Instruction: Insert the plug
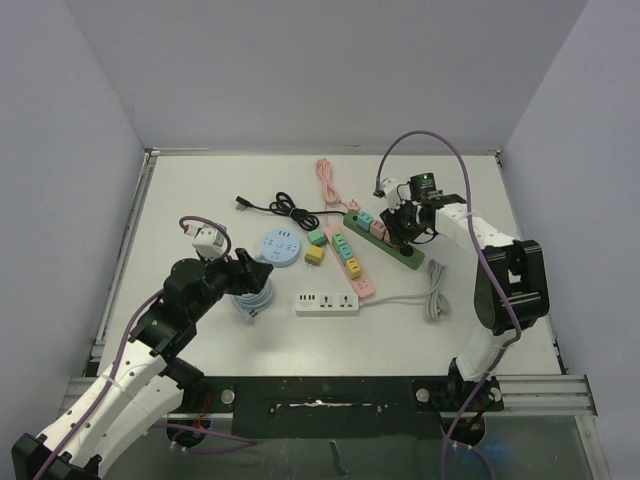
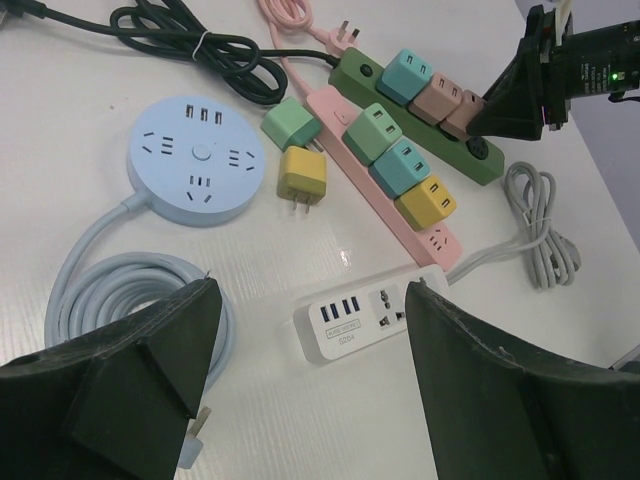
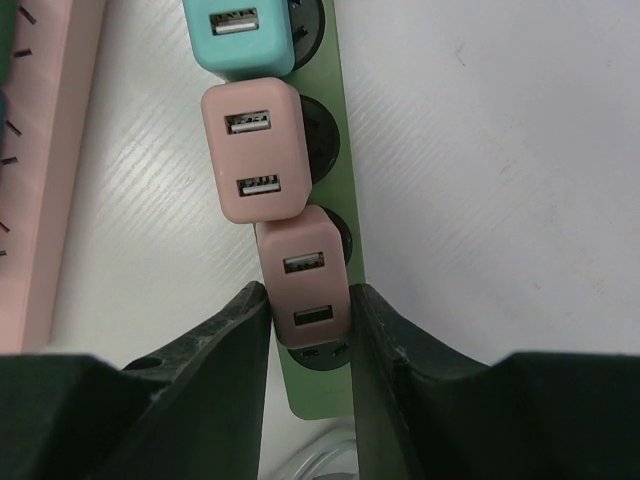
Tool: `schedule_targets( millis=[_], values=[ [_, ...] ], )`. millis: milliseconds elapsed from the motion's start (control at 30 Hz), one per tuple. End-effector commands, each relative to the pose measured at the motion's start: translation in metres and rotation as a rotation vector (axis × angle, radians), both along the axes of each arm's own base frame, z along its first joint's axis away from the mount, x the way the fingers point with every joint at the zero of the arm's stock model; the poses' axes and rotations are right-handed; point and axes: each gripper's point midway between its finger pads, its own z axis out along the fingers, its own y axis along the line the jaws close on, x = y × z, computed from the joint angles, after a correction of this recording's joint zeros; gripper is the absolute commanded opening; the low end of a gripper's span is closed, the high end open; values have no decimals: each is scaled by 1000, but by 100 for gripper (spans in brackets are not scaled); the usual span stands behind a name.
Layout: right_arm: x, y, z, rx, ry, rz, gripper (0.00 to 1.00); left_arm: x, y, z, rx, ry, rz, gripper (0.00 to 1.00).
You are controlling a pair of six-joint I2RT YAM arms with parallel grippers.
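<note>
A green power strip point(image 3: 346, 200) lies on the white table, also in the top view point(image 1: 412, 257). It carries a teal plug point(image 3: 238, 35), a pink plug point(image 3: 252, 150) and a second pink plug point(image 3: 303, 270) over its third socket. My right gripper point(image 3: 310, 292) is shut on this second pink plug, one finger against each side. In the top view the right gripper point(image 1: 405, 225) stands over the strip's middle. My left gripper point(image 2: 312, 290) is open and empty above the round blue strip's coiled cord.
A pink strip point(image 2: 345, 150) holds green, teal and yellow plugs. Loose green point(image 2: 290, 127) and yellow point(image 2: 302, 177) plugs lie beside it. A round blue strip point(image 2: 195, 160) with coiled cord, black cable point(image 2: 215, 55), pink cable point(image 1: 326, 180) and grey cable point(image 2: 540, 225) lie around.
</note>
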Motion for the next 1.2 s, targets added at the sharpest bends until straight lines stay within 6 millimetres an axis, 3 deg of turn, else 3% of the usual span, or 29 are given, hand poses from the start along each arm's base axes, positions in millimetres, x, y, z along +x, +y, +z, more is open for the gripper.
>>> schedule_targets(
  millis=[0,133,333,433,567,700,833,967,1167],
  values=[
    [-16,-34,-91,-273,115,-3,0,7,2,19,-28,-68,23,73],
    [-20,-44,-105,-393,103,-14,0,8,3,17,-24,-62,29,73],
    [-18,-33,-109,-435,50,-9,0,11,1,13,-15,-48,30,73],
    [-14,-23,-104,-363,30,-9,0,12,1,13,-4,-47,33,73],
    [-3,-10,-80,-239,-15,-42,1,14,2,12,7,-47,36,73],
    [2,10,-38,-24,-36,-74,31,14,2,10,16,-34,37,73],
    [7,13,9,97,-122,-127,46,16,4,8,25,-21,48,76],
    [13,12,34,115,-198,-130,45,18,4,7,33,-11,55,82],
    [13,24,26,119,-174,-45,41,18,5,5,37,-7,58,83]
  ],
)
